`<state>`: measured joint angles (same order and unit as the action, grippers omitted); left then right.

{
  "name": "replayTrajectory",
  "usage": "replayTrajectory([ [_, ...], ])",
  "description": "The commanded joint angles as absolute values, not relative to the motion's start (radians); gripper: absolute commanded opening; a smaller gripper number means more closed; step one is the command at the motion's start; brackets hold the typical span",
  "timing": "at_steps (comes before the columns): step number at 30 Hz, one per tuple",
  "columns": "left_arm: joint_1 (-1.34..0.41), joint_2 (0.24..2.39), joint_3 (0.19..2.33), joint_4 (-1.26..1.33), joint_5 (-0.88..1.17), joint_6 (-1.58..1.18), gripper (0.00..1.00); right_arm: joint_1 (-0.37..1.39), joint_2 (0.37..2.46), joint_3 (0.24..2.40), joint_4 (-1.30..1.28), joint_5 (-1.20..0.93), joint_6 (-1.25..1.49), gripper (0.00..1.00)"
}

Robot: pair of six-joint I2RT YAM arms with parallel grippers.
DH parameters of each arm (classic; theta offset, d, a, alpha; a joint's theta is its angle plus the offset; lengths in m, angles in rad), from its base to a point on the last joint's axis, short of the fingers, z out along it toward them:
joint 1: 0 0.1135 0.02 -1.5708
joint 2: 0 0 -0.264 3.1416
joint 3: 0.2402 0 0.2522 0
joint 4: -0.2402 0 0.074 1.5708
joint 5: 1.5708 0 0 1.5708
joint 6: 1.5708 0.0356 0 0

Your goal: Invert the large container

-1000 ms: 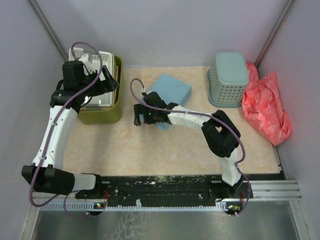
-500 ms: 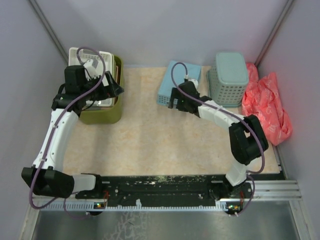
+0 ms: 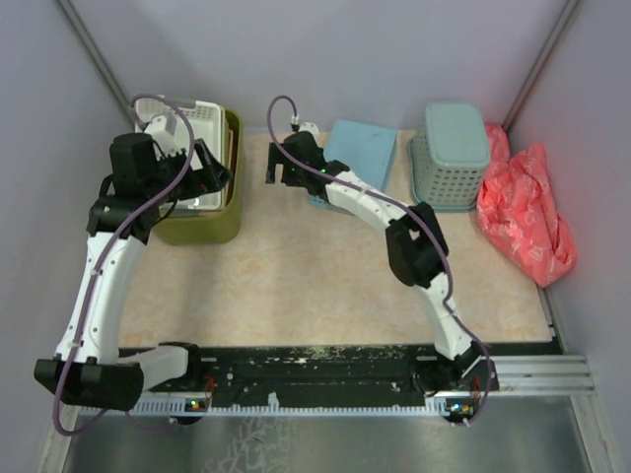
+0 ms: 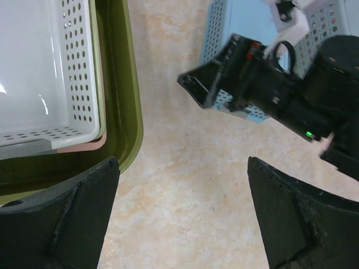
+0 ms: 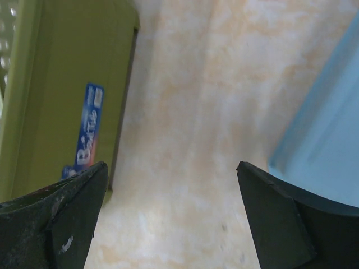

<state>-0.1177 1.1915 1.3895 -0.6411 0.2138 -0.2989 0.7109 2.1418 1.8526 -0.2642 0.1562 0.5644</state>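
The large container, an olive-green tub (image 3: 210,225), stands upright at the back left with a white perforated basket (image 3: 197,123) nested in it. In the left wrist view the tub's rim (image 4: 127,106) and the white basket (image 4: 50,73) fill the left side. My left gripper (image 3: 217,169) hovers over the tub's right rim, open and empty (image 4: 182,218). My right gripper (image 3: 277,169) is open and empty just right of the tub. Its wrist view (image 5: 171,213) shows the tub's labelled side wall (image 5: 61,101) to the left.
A light-blue basket (image 3: 363,150) lies upside down at the back centre, close to my right arm; it also shows in the wrist views (image 5: 328,129) (image 4: 221,25). A pale teal perforated basket (image 3: 451,156) stands upside down at back right, beside a red plastic bag (image 3: 525,209).
My right arm swung from the table's middle to the back and then left toward the tub. The light-blue basket shifted to the back. My left gripper stayed nearly in place over the tub.
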Motion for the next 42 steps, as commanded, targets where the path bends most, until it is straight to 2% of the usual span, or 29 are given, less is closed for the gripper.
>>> replayTrajectory([
  [1,-0.12,1.148,1.38,-0.649,0.182,-0.321,1.0,0.706,2.363,2.196,-0.373,0.195,0.556,0.98],
  [5,-0.12,1.115,1.343,-0.623,0.206,-0.342,1.0,0.7,2.527,2.441,-0.463,0.233,0.575,0.98],
  [8,-0.12,1.106,1.335,-0.625,0.212,-0.34,1.0,0.676,2.547,2.461,-0.533,0.282,0.625,0.98],
  [15,-0.12,1.114,1.31,-0.613,0.222,-0.321,1.0,0.64,2.34,2.115,-0.455,0.398,0.627,0.98],
  [20,-0.12,1.13,1.299,-0.574,0.195,-0.313,1.0,0.645,2.183,1.985,-0.388,0.312,0.56,0.98],
  [24,-0.12,1.168,1.33,-0.591,0.108,-0.282,1.0,0.653,1.982,1.8,-0.296,0.264,0.461,0.98],
  [29,-0.12,1.25,1.394,-0.646,-0.051,-0.243,1.0,0.65,1.649,1.447,-0.179,0.278,0.319,0.99],
  [34,-0.12,1.358,1.447,-0.643,-0.129,-0.234,0.99,0.631,1.398,1.157,-0.21,0.315,0.312,0.99],
  [37,-0.12,1.444,1.49,-0.611,-0.15,-0.234,0.95,0.617,1.286,1.037,-0.251,0.304,0.355,0.98],
  [42,-0.119,1.602,1.59,-0.541,-0.117,-0.177,0.79,0.607,1.152,0.942,-0.254,0.298,0.407,0.98],
])
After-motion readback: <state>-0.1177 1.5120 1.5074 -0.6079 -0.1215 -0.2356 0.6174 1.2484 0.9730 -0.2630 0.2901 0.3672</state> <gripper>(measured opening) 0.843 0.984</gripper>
